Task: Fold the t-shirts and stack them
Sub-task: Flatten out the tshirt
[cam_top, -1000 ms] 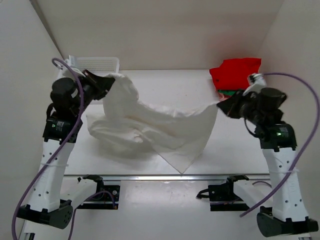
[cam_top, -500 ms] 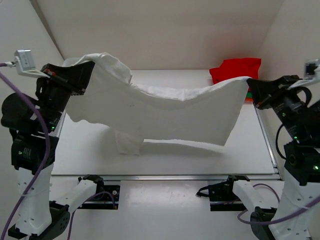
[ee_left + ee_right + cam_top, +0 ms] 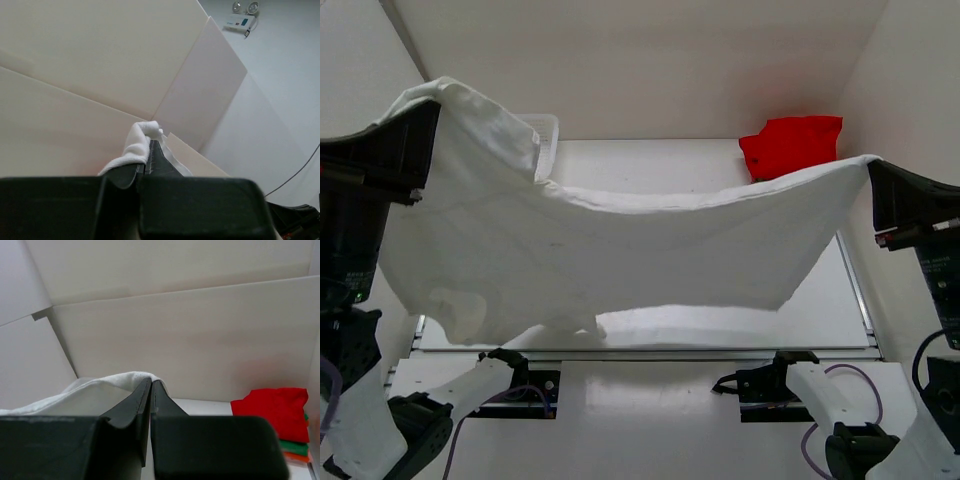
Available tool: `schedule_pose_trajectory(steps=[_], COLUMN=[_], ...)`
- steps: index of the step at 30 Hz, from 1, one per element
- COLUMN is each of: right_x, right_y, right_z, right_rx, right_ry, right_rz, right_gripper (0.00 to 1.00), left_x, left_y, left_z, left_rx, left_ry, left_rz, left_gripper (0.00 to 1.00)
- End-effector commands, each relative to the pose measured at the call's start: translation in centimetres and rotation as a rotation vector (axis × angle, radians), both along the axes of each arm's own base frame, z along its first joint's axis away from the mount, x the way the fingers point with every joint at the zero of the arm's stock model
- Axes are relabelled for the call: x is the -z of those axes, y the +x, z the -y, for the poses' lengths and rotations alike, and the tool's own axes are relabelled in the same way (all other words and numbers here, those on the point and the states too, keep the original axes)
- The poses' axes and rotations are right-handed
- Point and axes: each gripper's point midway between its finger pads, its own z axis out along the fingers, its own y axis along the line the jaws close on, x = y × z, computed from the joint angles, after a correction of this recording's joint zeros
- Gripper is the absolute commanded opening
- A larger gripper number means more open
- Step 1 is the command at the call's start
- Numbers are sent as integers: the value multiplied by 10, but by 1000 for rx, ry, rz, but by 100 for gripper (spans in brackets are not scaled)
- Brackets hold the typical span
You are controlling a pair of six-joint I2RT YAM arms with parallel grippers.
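Note:
An off-white t-shirt (image 3: 620,250) hangs stretched in the air between both arms, well above the table. My left gripper (image 3: 420,120) is shut on its left end; cloth (image 3: 135,147) bulges over the fingertips in the left wrist view. My right gripper (image 3: 872,168) is shut on its right end; cloth (image 3: 100,390) drapes off the fingertips in the right wrist view. A stack of folded t-shirts sits at the table's back right: red (image 3: 792,145) on top, with green (image 3: 294,446) and salmon (image 3: 296,457) layers below it.
A white mesh basket (image 3: 542,135) stands at the back left, mostly hidden behind the lifted shirt. The white table (image 3: 720,320) lies below the hanging cloth. Beige walls enclose the space on three sides.
Both arms have risen and spread apart. The off-white shirt has gone from lying partly on the table to hanging stretched in the air.

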Motion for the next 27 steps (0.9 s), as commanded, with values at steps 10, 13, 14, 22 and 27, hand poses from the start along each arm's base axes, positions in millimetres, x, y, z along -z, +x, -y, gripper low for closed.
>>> schedule_pose_trajectory(steps=[10, 13, 14, 22, 27], right_x=[93, 133, 155, 299, 373], right_y=[159, 195, 210, 311, 377], right_z=[22, 33, 33, 40, 48], right_rx=[50, 24, 24, 31, 5], right_ry=[-33, -4, -9, -29, -20], right_rz=[-240, -311, -357, -628, -780], right_gripper=[0, 0, 0, 0, 0], left_x=[87, 138, 159, 349, 415], left_y=[200, 237, 250, 371, 447], left_z=[66, 67, 72, 105, 127], left_rx=[131, 117, 123, 100, 99], left_ry=[106, 121, 131, 188, 220], left_rz=[-226, -306, -333, -588, -677], left_gripper=[0, 0, 0, 0, 0])
